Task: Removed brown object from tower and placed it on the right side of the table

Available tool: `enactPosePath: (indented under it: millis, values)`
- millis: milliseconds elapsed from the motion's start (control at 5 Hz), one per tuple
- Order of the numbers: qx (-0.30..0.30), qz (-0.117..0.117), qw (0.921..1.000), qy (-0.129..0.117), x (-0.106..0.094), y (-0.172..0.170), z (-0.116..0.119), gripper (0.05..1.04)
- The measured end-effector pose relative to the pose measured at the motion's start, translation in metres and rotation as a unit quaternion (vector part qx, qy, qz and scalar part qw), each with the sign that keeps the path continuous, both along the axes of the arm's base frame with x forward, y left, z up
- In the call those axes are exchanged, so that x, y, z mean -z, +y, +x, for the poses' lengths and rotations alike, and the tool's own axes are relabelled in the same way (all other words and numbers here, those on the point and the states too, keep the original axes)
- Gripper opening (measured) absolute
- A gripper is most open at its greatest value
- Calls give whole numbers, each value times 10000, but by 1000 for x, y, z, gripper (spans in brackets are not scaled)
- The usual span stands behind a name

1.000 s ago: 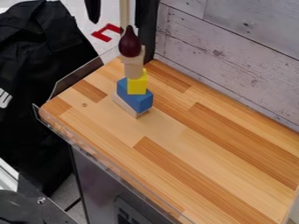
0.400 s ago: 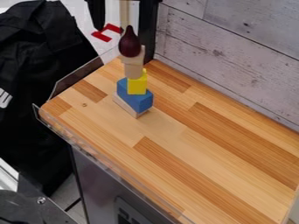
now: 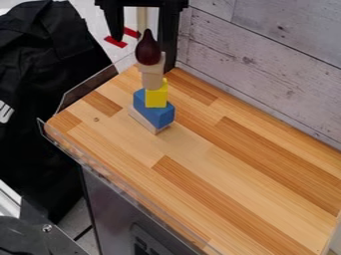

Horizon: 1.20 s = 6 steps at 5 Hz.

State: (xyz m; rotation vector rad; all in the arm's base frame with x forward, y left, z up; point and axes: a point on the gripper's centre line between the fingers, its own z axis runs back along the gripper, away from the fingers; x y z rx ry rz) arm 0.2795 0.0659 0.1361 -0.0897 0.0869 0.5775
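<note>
Basically, it comes down to how the dark brown, glossy, teardrop-shaped object [image 3: 148,50] sits under the black two-finger hand [image 3: 142,38]. The object crowns the tower [image 3: 157,98] at the far end of the wooden desk [image 3: 220,199], standing upright with its long axis vertical, fat end down and narrow tip pointing up. The hand hangs at the top edge of the view, open and holding nothing, its fingers spread to either side of that tip as the camera sees it. So the piece lies below the hand and looks lined up with the gap, though I can't tell from this angle whether the fingers are over it or some way behind. The next move, I'd judge, calls for squaring up that depth, then a straight drop along the upright axis and a close across the rounded belly. Directly beneath the object is a pale tan, narrow wooden block [image 3: 152,80], resting on the yellow block [image 3: 156,97] and the blue block [image 3: 154,109]; a sideways nudge could well topple the lot before the piece gets to the right side.
</note>
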Motion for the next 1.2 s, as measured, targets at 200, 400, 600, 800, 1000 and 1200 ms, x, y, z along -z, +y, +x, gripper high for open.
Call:
enactPosePath:
  millis: [200,400,600,800,1000,1200]
  values:
    - [7,-54,9999,125,10,1,1,999]
    - [13,-74,9999,142,15,1,3,999]
    - [12,-104,9996,245,21,1,3,999]
    - [-11,-119,9997,226,21,0,4,972]
    - [-28,-126,9997,210,23,0,5,695]
    - [-23,-119,9997,189,23,0,6,538]
